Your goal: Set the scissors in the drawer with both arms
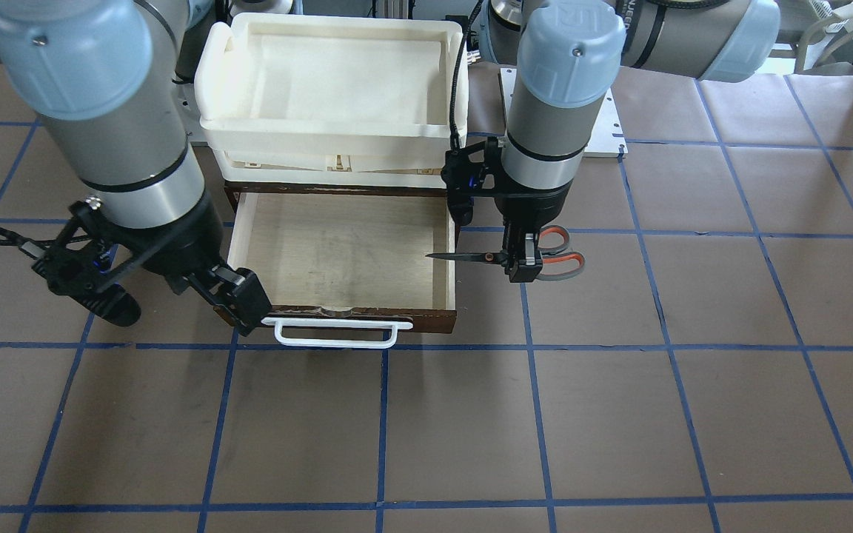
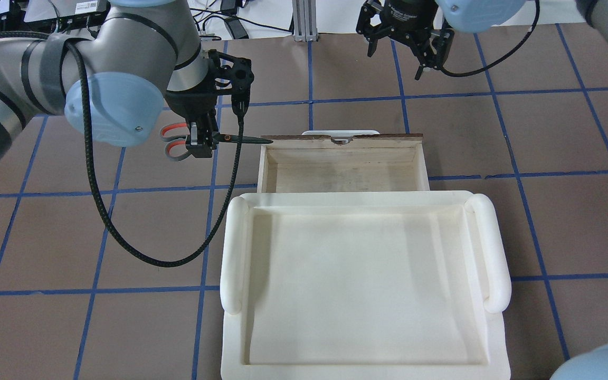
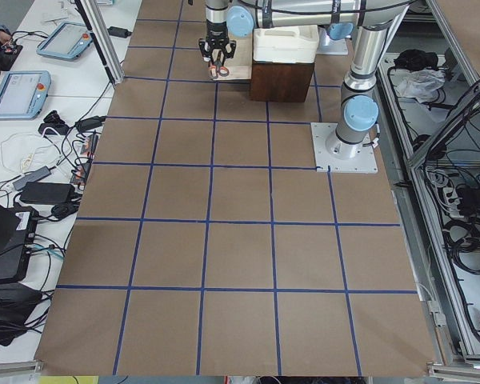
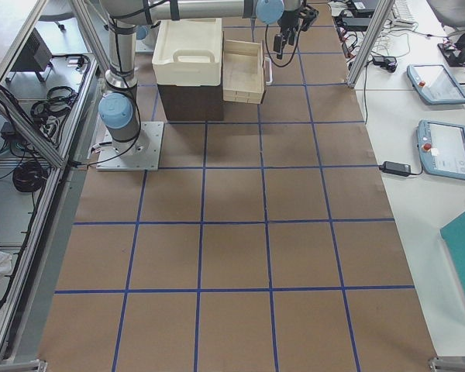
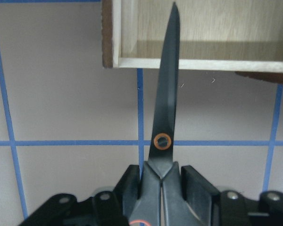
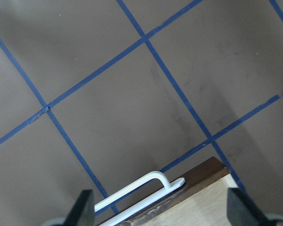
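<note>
The scissors [image 1: 561, 255] have grey handles with orange-red inner loops and a dark blade. My left gripper [image 1: 523, 263] is shut on them near the pivot and holds them level beside the open drawer [image 1: 338, 248]. The blade tip reaches over the drawer's side wall. In the overhead view my left gripper [image 2: 200, 142] holds the scissors [image 2: 174, 140] left of the drawer [image 2: 343, 177]. In the left wrist view the blade [image 5: 167, 94] points into the drawer [image 5: 203, 63]. My right gripper [image 1: 178, 303] is open and empty above the white handle [image 1: 338, 333]; the handle [image 6: 141, 188] lies well below its fingers [image 6: 85, 207].
A cream-white plastic tray [image 2: 362, 285] sits on top of the dark cabinet behind the drawer. A black cable [image 2: 124, 237] loops down from my left arm beside the tray. The brown table has a blue tape grid. A white mounting plate [image 1: 611, 126] lies at my left arm's base.
</note>
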{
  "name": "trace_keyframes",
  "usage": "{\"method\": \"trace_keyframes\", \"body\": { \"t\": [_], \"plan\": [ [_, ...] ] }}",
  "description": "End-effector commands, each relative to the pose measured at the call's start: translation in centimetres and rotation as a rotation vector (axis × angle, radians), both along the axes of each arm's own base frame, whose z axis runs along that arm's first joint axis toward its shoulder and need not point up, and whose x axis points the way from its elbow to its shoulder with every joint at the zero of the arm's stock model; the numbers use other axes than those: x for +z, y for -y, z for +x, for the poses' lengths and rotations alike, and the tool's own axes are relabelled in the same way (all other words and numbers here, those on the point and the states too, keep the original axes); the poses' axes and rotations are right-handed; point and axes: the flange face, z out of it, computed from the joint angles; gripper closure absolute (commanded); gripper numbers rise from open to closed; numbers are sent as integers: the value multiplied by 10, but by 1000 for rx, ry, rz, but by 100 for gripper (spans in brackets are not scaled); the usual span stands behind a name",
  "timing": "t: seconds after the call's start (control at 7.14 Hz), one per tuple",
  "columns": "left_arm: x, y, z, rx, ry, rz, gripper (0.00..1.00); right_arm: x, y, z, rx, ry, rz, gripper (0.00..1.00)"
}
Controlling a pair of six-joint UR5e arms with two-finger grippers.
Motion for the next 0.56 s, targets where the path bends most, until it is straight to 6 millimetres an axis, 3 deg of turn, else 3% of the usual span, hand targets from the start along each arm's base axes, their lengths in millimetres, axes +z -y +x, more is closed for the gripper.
{"method": "trace_keyframes", "body": {
  "t": [0.0, 0.28, 0.42],
  "plan": [
    [-5, -21, -52, 74, -42, 4, 100, 11, -17, -40, 183, -95, -3, 0],
    [-13, -27, -80, 62, -68, 16, 100, 27, -34, -51, 172, -93, 25, 0],
    [-13, -27, -102, 19, -70, 6, 100, 27, -32, -65, 149, -79, 32, 0]
  ]
}}
